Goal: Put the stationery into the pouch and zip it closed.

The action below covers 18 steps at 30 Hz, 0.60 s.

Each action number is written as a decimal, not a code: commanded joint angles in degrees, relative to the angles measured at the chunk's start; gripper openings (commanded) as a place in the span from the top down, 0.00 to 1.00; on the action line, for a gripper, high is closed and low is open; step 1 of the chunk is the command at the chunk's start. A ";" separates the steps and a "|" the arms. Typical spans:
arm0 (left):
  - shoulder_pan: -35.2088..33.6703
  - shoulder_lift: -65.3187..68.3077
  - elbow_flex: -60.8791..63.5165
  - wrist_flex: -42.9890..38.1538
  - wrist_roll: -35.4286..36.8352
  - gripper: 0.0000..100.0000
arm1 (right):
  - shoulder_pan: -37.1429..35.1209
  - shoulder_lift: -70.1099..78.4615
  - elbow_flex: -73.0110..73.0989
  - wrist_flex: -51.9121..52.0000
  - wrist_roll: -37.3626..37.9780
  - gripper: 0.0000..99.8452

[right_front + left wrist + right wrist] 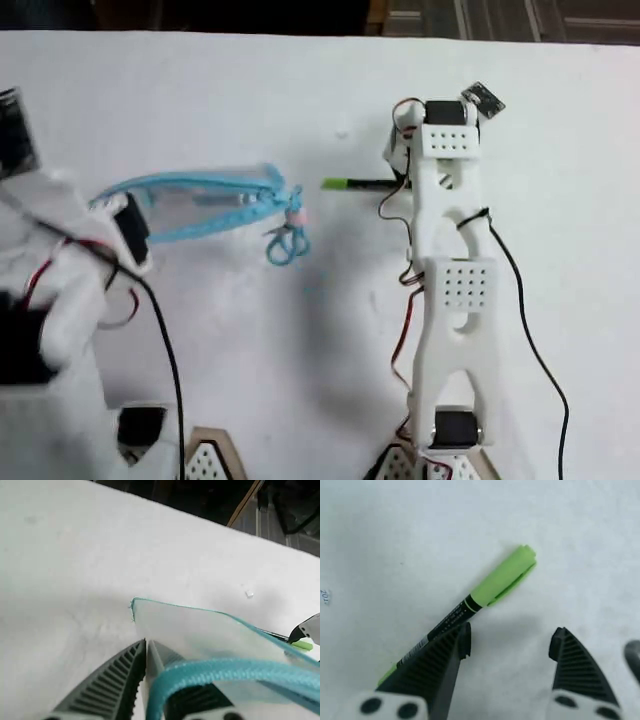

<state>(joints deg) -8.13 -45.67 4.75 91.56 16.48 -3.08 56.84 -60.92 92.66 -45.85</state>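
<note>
Right wrist view shows the right hand (512,640) spread open over the green marker (495,582) on the tabletop (395,530); the left hand (146,644) pinches the pouch (200,630) edge.

Bright, even light washes the white surface (250,90) nearly featureless, while the room beyond it lies dark. Shadows are soft and faint: a grey patch beside the right arm (455,290), another under the marker (502,577), one along the pouch (200,630).

arms (455,290) white; servos (455,430) black; cables (530,340) red, black; right gripper (512,632) ribbed
</note>
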 commanded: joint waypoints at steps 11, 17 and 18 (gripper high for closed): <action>-6.02 43.74 -26.46 11.08 0.18 0.98 | -3.21 -0.75 -2.29 -0.75 -0.70 0.74; -4.88 43.82 -22.86 10.73 0.09 0.98 | -2.24 -0.84 -2.29 -3.21 -1.32 0.74; -4.88 43.82 -22.77 10.73 -0.09 0.98 | -2.15 -1.01 -2.29 -3.65 -3.08 0.74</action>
<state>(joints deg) -13.49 -3.38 -18.81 102.37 16.48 -5.98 56.84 -60.92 90.46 -46.46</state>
